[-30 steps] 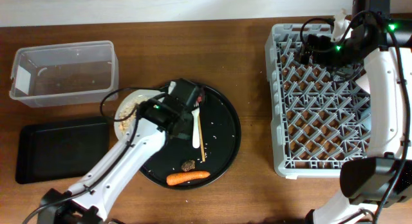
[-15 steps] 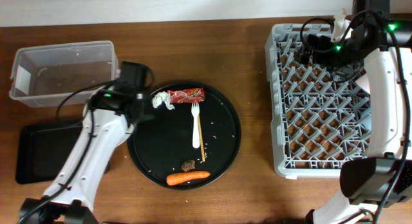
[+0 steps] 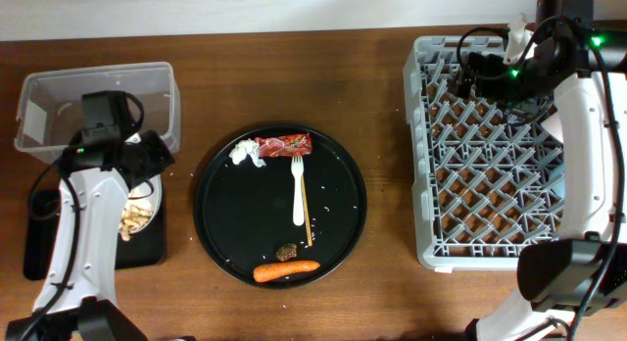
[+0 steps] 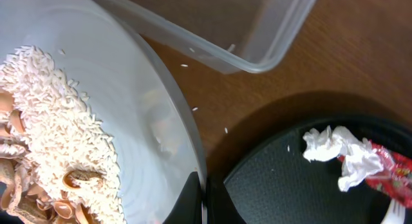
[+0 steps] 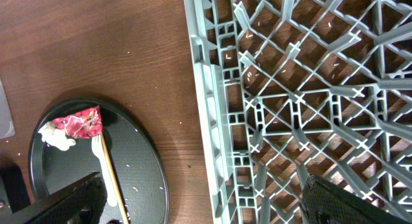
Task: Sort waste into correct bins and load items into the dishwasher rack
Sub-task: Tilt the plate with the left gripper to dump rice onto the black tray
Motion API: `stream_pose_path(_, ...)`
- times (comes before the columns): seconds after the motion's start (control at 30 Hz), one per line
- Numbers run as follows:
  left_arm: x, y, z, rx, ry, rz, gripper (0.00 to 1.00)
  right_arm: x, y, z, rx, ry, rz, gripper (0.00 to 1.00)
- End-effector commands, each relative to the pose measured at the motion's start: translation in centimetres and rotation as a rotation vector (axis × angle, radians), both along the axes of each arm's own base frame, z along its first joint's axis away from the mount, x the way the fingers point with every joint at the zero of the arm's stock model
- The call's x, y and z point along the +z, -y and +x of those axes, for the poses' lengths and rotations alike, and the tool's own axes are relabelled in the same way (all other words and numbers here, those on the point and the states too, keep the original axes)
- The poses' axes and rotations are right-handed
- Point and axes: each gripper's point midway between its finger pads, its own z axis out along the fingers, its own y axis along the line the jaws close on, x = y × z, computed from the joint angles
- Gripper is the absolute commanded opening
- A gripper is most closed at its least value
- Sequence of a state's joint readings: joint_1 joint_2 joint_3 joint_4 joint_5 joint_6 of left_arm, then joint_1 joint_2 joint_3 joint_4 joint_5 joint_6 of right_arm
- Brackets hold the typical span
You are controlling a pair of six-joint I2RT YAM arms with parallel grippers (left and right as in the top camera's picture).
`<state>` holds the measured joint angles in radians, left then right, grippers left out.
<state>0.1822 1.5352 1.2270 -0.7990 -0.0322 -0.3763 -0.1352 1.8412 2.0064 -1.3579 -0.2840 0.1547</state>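
My left gripper (image 3: pixel 149 172) is shut on the rim of the pale plate (image 3: pixel 145 198), which it holds over the flat black tray (image 3: pixel 78 245) beside the clear tub (image 3: pixel 98 111). Rice with brown bits (image 4: pixel 51 140) lies on the plate (image 4: pixel 135 114), with the jaws (image 4: pixel 206 199) clamped on its edge. On the round black tray (image 3: pixel 333 209) lie the red wrapper (image 3: pixel 286 143), tissue (image 3: pixel 247 153), white fork (image 3: pixel 297 189), chopsticks (image 3: pixel 306 216), dark lump (image 3: pixel 287 251) and carrot (image 3: pixel 286 270). My right gripper (image 3: pixel 472 78) is open and empty above the grey rack (image 3: pixel 490 174). Bowl and cups are out of view.
The right wrist view shows the rack's left wall (image 5: pixel 215 121), bare wood beside it, and the round tray's edge (image 5: pixel 158 172) with the wrapper (image 5: pixel 80 121) and fork (image 5: pixel 100 153). The tub's corner (image 4: pixel 257 50) lies close behind the plate.
My left arm has carried the plate with rice off the round black tray and leftward, to over the flat black tray. The right arm has not moved.
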Motion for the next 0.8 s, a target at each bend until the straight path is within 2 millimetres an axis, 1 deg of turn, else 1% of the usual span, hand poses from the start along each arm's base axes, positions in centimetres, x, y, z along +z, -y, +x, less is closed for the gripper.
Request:
stream_pose_path(0.0, 1.7, -1.0, 0.2, 0.06, 0.06, -0.039, 0.0, 0.3, 0.3, 0.1, -0.009, 0.008, -0.011, 0.99)
stream_pose_path(0.1, 1.7, -2.0, -0.1, 0.087, 0.084, -0.136, 0.0, 0.3, 0.3, 0.1, -0.01, 0.008, -0.011, 0.99)
stream_pose_path(0.23, 1.2, -4.1, -1.1, 0.149, 0.108, -0.242, 0.0, 0.3, 0.3, 0.1, -0.009, 0.008, -0.011, 0.99)
stream_pose_path(0.3, 1.4, -4.8, -1.3, 0.151, 0.13, -0.289, 0.0, 0.3, 0.3, 0.1, -0.009, 0.008, -0.011, 0.99)
stream_pose_path(0.4, 1.8, -5.3, -1.5, 0.15, 0.162, -0.348, 0.0, 0.3, 0.3, 0.1, -0.009, 0.008, -0.011, 0.99)
stream_pose_path(0.57, 3.5, -4.1, -1.0, 0.061, 0.252, -0.488, 0.0, 0.3, 0.3, 0.1, -0.009, 0.009, -0.011, 0.99)
stream_pose_path(0.77, 5.2, -5.2, -1.6, 0.065, 0.341, -0.615, 0.0, 0.3, 0.3, 0.1, -0.009, 0.008, -0.011, 0.99)
